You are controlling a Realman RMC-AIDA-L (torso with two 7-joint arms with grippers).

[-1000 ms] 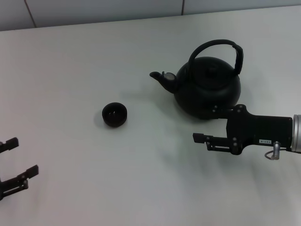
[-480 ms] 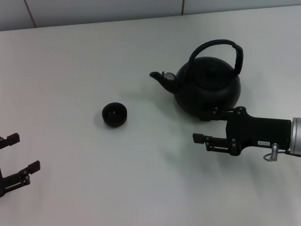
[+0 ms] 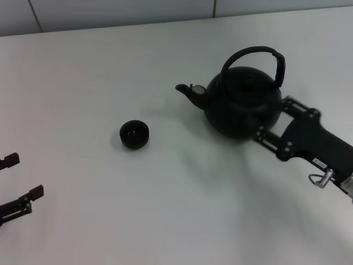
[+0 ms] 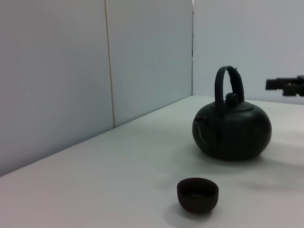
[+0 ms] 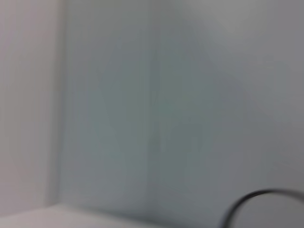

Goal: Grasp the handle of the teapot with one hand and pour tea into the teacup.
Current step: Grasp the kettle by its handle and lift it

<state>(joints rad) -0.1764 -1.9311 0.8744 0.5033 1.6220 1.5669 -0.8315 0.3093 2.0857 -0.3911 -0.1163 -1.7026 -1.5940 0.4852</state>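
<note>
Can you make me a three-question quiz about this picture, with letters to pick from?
1. Where is the teacup compared with the teapot?
A. On the side its spout points to
B. Behind its handle
C. On top of its lid

2. What colour are the teapot and the teacup?
A. White
B. Black
C. Red

3. Is the right gripper holding the handle of the teapot?
A. Yes, it is lifting it
B. Yes, and it is pouring
C. No, not yet

Answers:
1 is A, because the spout points toward the robot's left and the teacup sits out that way on the table.
2 is B, because both are plain black.
3 is C, because the right gripper is beside the teapot at about the handle's height and the handle arches free. The left gripper waits at the table's near left edge.
</note>
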